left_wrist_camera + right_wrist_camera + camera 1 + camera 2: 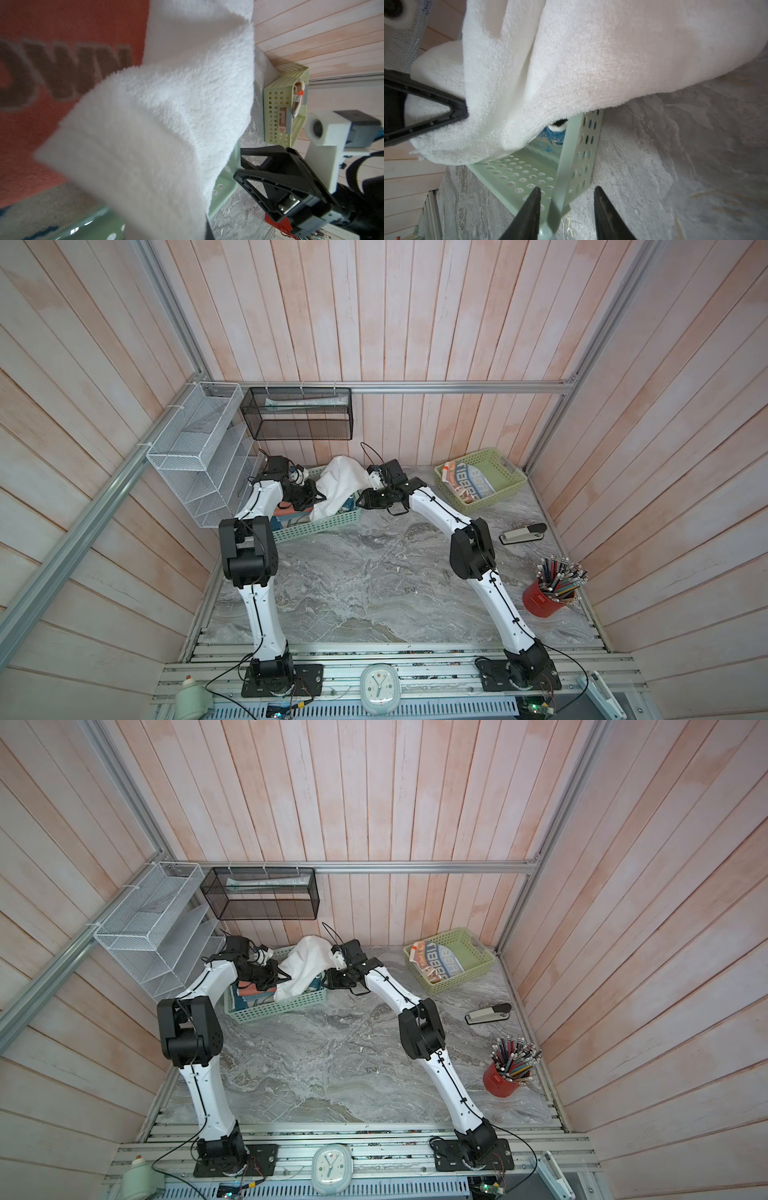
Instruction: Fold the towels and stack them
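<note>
A plain white towel (341,483) (306,963) hangs bunched above the left green basket (322,526) (517,172), lifted by one edge. My left gripper (319,498) is shut on that towel (155,124); its fingers are mostly hidden by cloth. A coral towel lettered in brown (62,62) and a cream-and-blue towel (554,136) lie in the basket beneath. My right gripper (566,189) (361,499) is open at the basket's right corner, whose rim shows between the fingers. A striped lettered towel (471,486) lies in the right green basket (512,480).
A stapler (523,534) and a red cup of pencils (544,598) stand on the right of the marble table. A white wire rack (199,456) and a black mesh basket (297,414) hang on the back walls. A clock (379,693) sits at the front rail.
</note>
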Robot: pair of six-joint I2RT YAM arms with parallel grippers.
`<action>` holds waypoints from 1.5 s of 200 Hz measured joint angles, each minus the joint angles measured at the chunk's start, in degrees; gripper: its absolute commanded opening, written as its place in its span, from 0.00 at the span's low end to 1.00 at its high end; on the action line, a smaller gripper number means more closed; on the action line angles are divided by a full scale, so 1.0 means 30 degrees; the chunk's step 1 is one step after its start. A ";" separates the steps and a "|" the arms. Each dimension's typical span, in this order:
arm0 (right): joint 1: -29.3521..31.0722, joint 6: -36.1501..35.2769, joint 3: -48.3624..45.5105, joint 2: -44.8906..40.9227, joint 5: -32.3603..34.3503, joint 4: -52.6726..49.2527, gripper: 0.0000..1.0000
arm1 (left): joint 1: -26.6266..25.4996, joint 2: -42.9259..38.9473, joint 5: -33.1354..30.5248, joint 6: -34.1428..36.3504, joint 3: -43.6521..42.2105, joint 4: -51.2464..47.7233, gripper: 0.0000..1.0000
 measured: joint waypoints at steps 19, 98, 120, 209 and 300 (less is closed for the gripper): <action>0.0000 0.0117 0.0000 0.0015 -0.0015 0.0073 0.35 | -0.0291 -0.0124 0.0284 0.0007 -0.0117 -0.0029 0.00; 0.0000 0.0036 -0.0182 -0.0015 0.0036 0.0138 0.25 | -0.0903 -0.2098 0.0991 -0.0022 -0.0641 -0.0036 0.00; 0.0029 -0.0255 -0.0860 -0.0430 0.0291 0.0262 0.22 | -0.0918 -0.2448 0.1166 -0.0066 -0.1035 -0.0160 0.00; 0.0051 -0.0714 -0.3504 -0.2331 0.1566 0.0226 0.10 | 0.0780 -0.2361 0.1100 0.1362 0.5362 -0.5173 0.00; 0.0182 -0.1180 -0.3432 -0.2419 0.2586 0.0131 0.00 | 0.2368 0.0823 -0.4051 0.2178 0.6477 -0.7584 0.00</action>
